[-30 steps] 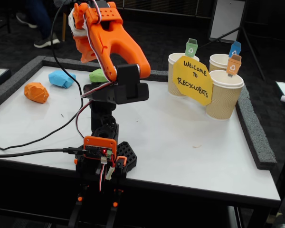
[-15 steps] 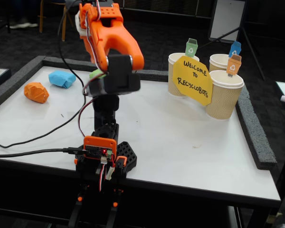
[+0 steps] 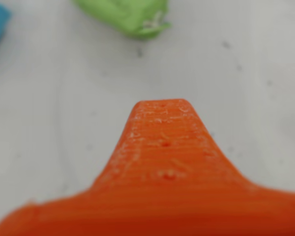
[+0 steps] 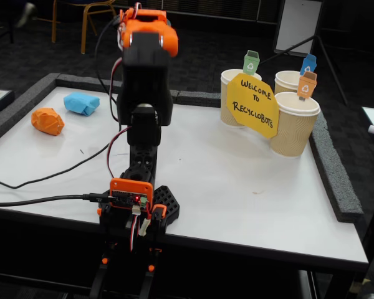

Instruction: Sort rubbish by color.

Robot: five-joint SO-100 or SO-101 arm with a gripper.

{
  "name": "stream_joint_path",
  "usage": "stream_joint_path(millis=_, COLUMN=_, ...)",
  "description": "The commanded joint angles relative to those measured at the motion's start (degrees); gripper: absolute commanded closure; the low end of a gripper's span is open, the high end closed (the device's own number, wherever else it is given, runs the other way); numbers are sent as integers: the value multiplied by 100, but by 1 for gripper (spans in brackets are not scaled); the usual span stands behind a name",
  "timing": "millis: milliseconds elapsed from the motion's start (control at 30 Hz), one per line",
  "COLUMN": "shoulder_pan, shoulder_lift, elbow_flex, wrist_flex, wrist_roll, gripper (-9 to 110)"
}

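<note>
**White counter, three lumps, arm upright**

Stood on a white counter (image 4: pixel 249 187) rimmed by a grey foam border (image 4: pixel 336 180), with dark carpeted floor (image 4: pixel 206 43) all round and chair legs (image 4: pixel 87 25) at the far side. Carried, at the right rear in the fixed view, three tan ribbed cups (image 4: pixel 294 128) topped with small bin tags and fronted by a yellow sign (image 4: pixel 254 104) lettered "Welcome to Recyclobots". Trailed black cables (image 4: pixel 43 180) across the near left toward the arm's base (image 4: pixel 134 205).

Rose upright mid-counter, the arm (image 4: pixel 143 93) itself blocking the ground behind it in the fixed view. Lay at the far left there, the orange lump (image 4: pixel 48 121) and the light blue lump (image 4: pixel 81 103), close together but apart. Showed in the wrist view only, the green lump (image 3: pixel 125 17) at the top edge on bare counter, with a blue sliver, probably the blue lump, at the upper left corner. Filled the lower wrist view, one blurred orange finger of the claw (image 3: pixel 162 142), clear of the green lump; whether clenched or released, impossible to tell.
</note>
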Motion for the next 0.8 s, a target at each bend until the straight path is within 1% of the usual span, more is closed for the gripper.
stream_joint_path(millis=0, shoulder_pan=149, shoulder_lift=-756, elbow_flex=-1283, wrist_flex=-193, wrist_roll=18, gripper=90)
stream_joint_path(millis=233, shoulder_pan=-26, shoulder_lift=-2364, elbow_flex=-2602, wrist_flex=-9, wrist_roll=18, gripper=89)
stream_joint_path(millis=633, shoulder_pan=-176, shoulder_lift=-4096, elbow_flex=-4210, wrist_flex=132, wrist_roll=18, gripper=81)
stream_joint_path(millis=767, shoulder_pan=-334, shoulder_lift=-4588, elbow_flex=-4755, wrist_flex=378, wrist_roll=18, gripper=76)
